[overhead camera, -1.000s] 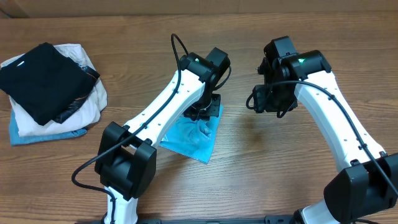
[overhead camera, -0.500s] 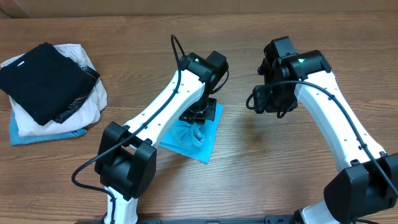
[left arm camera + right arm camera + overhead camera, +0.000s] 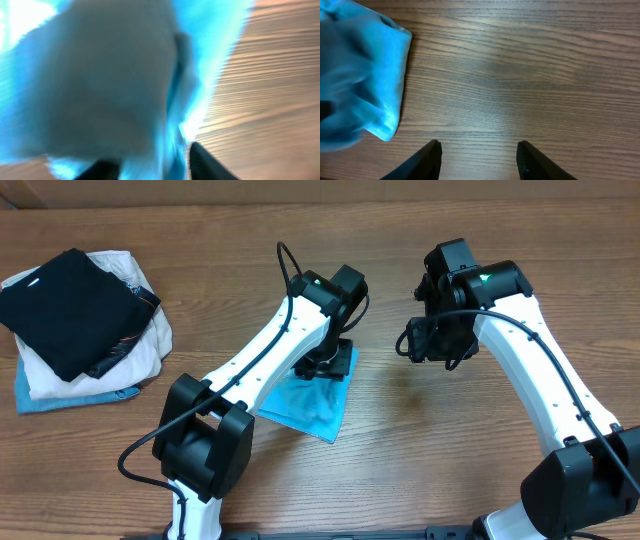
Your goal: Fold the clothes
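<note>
The sky-blue T-shirt (image 3: 312,402) lies folded into a small flat packet at the table's middle; its lettering is hidden. My left gripper (image 3: 326,364) is above the packet's far edge. In the left wrist view its fingers (image 3: 152,166) are spread, with blurred blue cloth (image 3: 100,75) between and beyond them. My right gripper (image 3: 428,343) hovers to the right of the shirt, open and empty (image 3: 477,160) over bare wood. The shirt's folded edge (image 3: 367,75) shows at the left of the right wrist view.
At the far left stands a pile of folded clothes: a black garment (image 3: 65,305) on top, a cream one (image 3: 145,348) under it, and a light blue one (image 3: 55,400) at the bottom. The table is brown wood (image 3: 430,440).
The cloth bunched up under my left gripper has dropped and now lies flat. The left gripper has shifted slightly toward the near edge. The right arm has not moved.
</note>
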